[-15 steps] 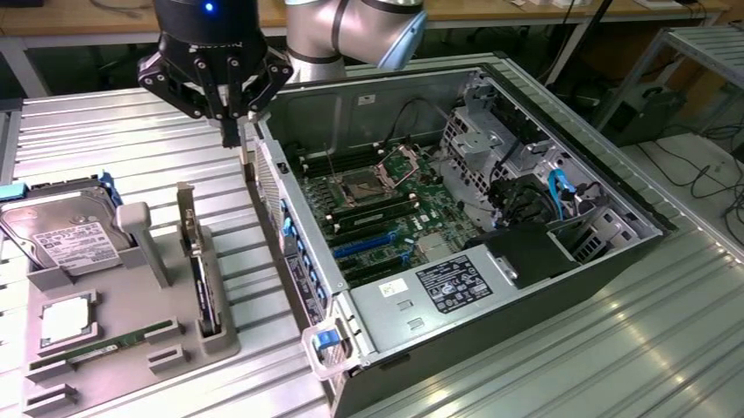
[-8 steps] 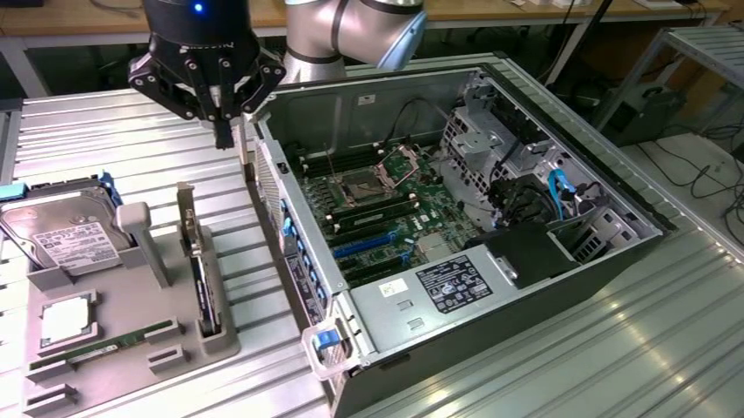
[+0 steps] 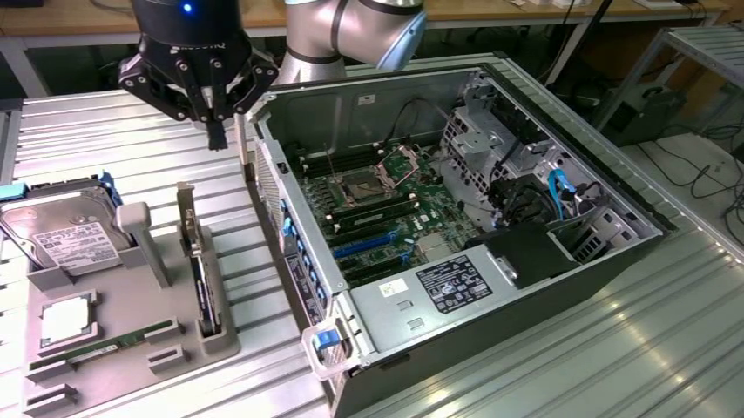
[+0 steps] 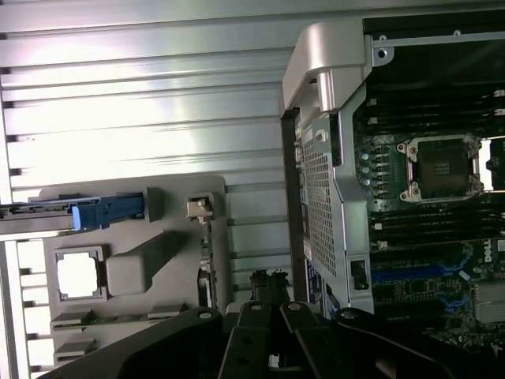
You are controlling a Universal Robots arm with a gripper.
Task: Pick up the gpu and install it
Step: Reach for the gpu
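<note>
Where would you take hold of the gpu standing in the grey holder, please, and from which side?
Probably by its upper long edge, near the middle, coming straight down. The gpu stands on edge in a slot of the grey holder, lower edge sunk in, so only its thin top is free to pinch. Keep off the silver bracket at its end.
</note>
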